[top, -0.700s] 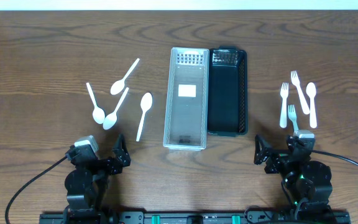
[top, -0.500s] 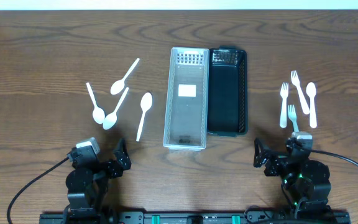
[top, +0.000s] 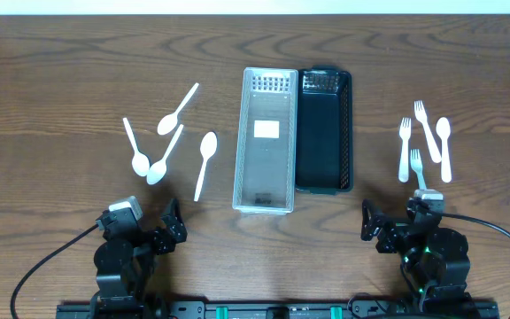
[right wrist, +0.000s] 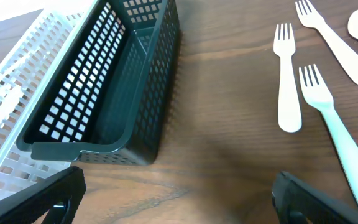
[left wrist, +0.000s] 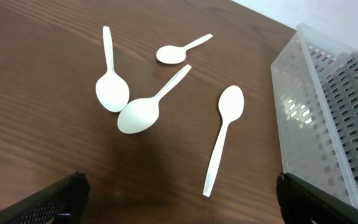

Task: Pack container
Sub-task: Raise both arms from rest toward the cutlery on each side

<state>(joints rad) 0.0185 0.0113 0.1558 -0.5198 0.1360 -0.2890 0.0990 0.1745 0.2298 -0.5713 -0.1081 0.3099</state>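
Left tool (top: pixel 172 223) and right tool (top: pixel 370 221) resting at near edge, jaws spread wide, gripping nothing. Clear container (top: pixel 266 142) and black container (top: pixel 324 133) sitting touching, centre of tabletop (top: pixel 60 71); 4 spoons (top: pixel 205 159) lying left, 3 forks (top: pixel 404 147) right.

Four white spoons (left wrist: pixel 224 130) lie scattered on a wooden table (left wrist: pixel 42 143) beside a clear basket (left wrist: pixel 316 112).
Two baskets sit just beside each other; the left gripper (left wrist: pixel 179 199) has its fingers (left wrist: pixel 48 202) spread wide.

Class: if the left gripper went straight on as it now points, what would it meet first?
Probably the tabletop near the farthest spoon, ahead of the left gripper; depth is unclear.
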